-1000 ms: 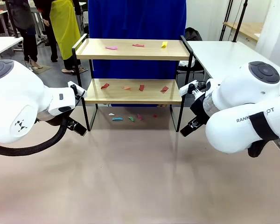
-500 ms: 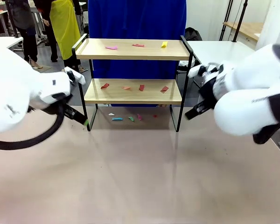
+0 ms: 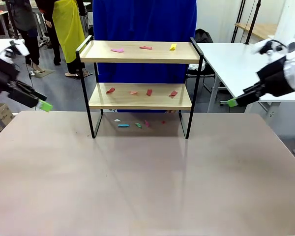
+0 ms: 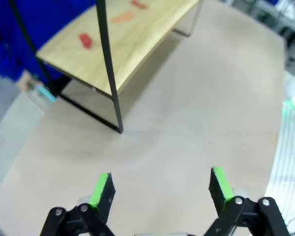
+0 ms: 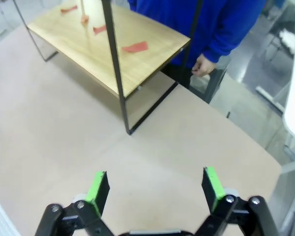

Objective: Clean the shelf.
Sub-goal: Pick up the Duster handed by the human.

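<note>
Both arms are being drawn back from the flanks of the shelf (image 3: 103, 52) to the picture's edges. The left tool (image 3: 42, 103) and right tool (image 3: 234, 102) are being held with fingers wide apart, nothing gripped, so cleaning is judged not yet begun. The shelf is being left standing at the far middle of the desk (image 3: 147, 177), with paper scraps (image 3: 117, 49) being carried on both boards (image 3: 118, 101) and more lying underneath.

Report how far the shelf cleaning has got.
Done: nothing visible. Coloured scraps lie on the top board and lower board of the shelf, and on the table underneath. In hand: nothing; the left claw and right claw are open and empty, out at the sides. Left: clearing all the scraps.
</note>
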### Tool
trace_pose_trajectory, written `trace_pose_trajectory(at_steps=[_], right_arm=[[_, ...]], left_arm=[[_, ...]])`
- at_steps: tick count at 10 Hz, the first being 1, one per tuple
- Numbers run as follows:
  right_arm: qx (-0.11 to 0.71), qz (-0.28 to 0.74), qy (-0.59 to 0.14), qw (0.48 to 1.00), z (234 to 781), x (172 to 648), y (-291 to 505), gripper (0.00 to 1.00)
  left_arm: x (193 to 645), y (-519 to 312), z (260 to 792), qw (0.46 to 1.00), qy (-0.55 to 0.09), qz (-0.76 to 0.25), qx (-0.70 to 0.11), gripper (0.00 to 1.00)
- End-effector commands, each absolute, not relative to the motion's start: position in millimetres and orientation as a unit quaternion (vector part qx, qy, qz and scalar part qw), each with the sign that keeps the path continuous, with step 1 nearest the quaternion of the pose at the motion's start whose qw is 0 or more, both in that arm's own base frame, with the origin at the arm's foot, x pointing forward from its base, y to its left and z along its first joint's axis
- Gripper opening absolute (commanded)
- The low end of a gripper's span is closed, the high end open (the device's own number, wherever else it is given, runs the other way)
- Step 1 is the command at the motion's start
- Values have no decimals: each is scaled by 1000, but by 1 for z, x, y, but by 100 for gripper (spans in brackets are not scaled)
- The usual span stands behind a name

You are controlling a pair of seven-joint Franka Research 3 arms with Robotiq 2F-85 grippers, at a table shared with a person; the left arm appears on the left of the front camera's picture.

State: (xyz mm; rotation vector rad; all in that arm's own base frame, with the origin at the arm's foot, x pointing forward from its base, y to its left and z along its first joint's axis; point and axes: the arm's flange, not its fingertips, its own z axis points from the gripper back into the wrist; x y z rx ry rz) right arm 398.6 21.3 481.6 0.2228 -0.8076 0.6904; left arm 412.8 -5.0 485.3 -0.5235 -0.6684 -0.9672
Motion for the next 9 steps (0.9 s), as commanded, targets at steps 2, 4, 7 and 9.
trace_pose_trajectory(at_steps=[2,4,7,9], right_arm=[[185,417,-408,791,463,436,-30,100],[137,381,-397,824,469,408,-20,100],[137,381,-397,824,469,408,-20,100],[141,396,-398,815,469,417,-23,100]], left_arm=[[461,28,459,739,-339,-509,-283,100],[433,27,476,748,-339,-500,-275,100],[433,27,476,748,-339,-500,-275,100],[438,28,470,750,-330,-507,-268,100]])
